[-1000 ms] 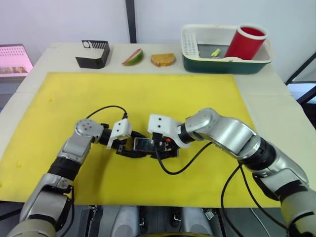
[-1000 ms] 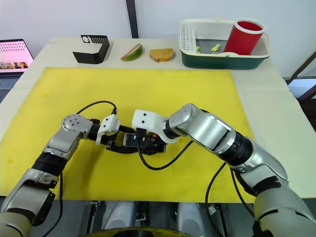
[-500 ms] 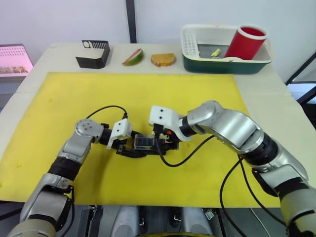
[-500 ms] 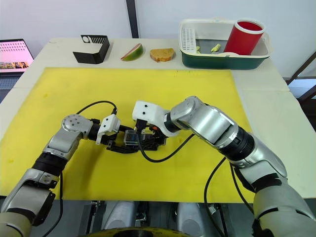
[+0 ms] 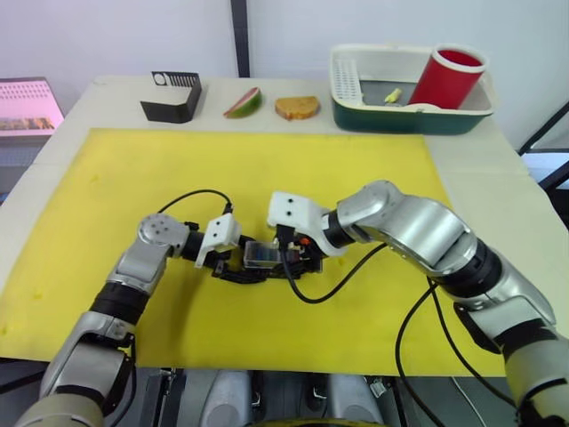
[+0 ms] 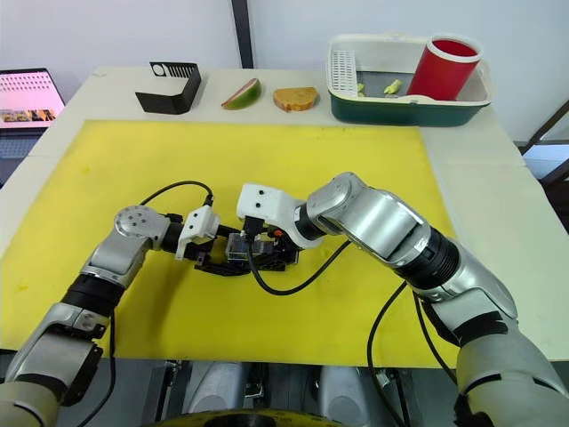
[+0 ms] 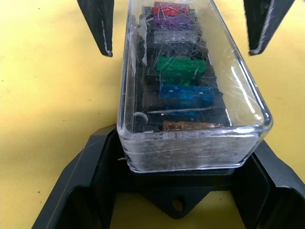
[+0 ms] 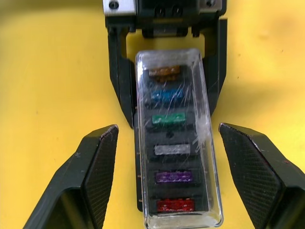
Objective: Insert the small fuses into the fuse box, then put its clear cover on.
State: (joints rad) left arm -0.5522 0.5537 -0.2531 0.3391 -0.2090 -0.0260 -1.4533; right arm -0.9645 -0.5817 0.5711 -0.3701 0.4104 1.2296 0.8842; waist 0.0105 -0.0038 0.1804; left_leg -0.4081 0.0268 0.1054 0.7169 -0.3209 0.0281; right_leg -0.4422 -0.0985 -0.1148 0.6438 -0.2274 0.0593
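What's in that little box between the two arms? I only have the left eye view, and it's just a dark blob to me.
Observer: The right wrist view shows six fuses in a row: orange, blue, green, grey, purple, red.
Visitor: Are they exposed?
Observer: No, a clear cover sits over all six.
Visitor: Is anything gripping that cover?
Observer: No. The right end effector is open, its fingers standing apart from the cover on either side. The left end effector grips the black fuse box by its sides.
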